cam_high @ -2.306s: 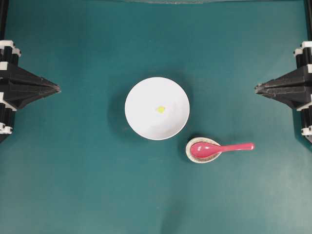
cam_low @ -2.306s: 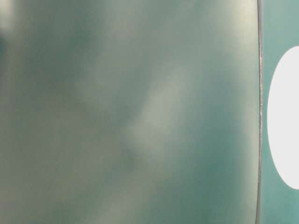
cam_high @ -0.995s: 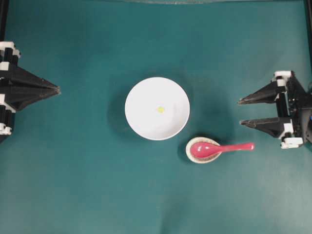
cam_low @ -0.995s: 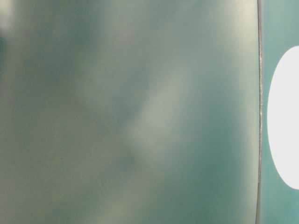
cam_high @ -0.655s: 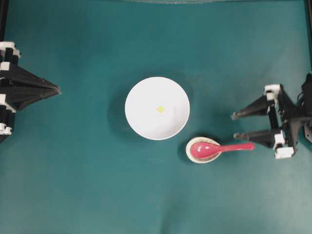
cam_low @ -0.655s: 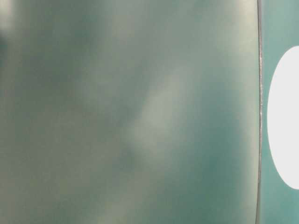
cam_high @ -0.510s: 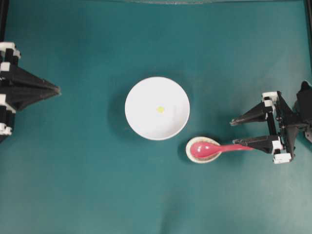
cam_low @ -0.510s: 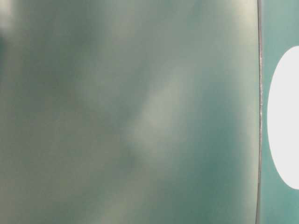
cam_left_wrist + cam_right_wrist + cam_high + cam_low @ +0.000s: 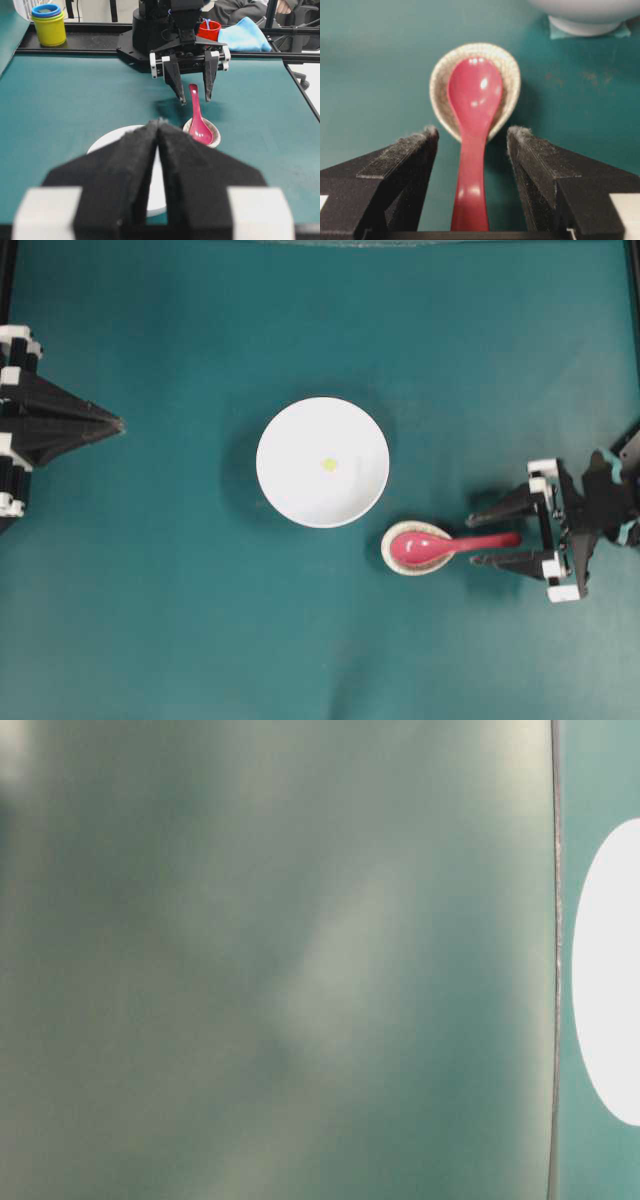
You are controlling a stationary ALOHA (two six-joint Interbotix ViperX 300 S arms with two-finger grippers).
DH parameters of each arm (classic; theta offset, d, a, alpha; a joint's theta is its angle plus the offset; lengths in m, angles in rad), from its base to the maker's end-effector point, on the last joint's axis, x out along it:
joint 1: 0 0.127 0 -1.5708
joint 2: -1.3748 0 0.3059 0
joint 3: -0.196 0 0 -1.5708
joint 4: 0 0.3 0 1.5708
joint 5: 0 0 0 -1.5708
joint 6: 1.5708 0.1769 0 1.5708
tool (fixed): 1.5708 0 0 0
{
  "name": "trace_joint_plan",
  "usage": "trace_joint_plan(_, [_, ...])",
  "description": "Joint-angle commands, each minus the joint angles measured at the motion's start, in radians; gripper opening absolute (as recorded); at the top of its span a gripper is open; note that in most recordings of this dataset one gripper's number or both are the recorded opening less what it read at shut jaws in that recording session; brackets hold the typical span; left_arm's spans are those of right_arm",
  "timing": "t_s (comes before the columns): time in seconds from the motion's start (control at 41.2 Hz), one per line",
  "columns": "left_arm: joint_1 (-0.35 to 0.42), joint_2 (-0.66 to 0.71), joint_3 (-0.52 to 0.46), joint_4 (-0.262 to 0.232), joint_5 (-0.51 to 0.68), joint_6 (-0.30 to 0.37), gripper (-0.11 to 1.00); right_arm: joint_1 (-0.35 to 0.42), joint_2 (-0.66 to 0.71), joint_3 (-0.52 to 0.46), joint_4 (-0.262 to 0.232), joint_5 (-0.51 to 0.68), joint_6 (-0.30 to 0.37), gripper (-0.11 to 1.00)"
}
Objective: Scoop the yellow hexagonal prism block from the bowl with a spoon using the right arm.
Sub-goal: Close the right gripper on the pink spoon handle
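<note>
At table level, blur hides all but the bowl [image 9: 610,970], cut off right. The spoon [image 9: 450,543] lies horizontally, handle right, between the wide-spread right gripper [image 9: 472,539].

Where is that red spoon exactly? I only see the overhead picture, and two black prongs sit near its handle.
Observer: The right wrist view shows the spoon handle lying between the open fingers of the right gripper, with a gap on each side.
Operator: What is the spoon resting on?
Observer: Its scoop end sits in a speckled beige rest, seen up close there.
Operator: And the other arm?
Observer: The left wrist view shows the left gripper shut, pointing toward the white bowl.
Operator: Anything beyond the table?
Observer: Stacked yellow and blue cups stand past the far edge.
</note>
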Motion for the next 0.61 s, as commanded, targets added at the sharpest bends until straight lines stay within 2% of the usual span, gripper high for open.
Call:
trace_joint_plan(0.0, [0.0,0.005,-0.028,0.002,-0.005,-0.002,0.08,0.006,-0.002,-0.003,0.006,-0.008,0.0,0.61])
trace_joint_plan(0.583, [0.0,0.005,-0.029,0.002,0.002,-0.002,0.08,0.014,-0.002,-0.002,-0.002,0.011,-0.048,0.6])
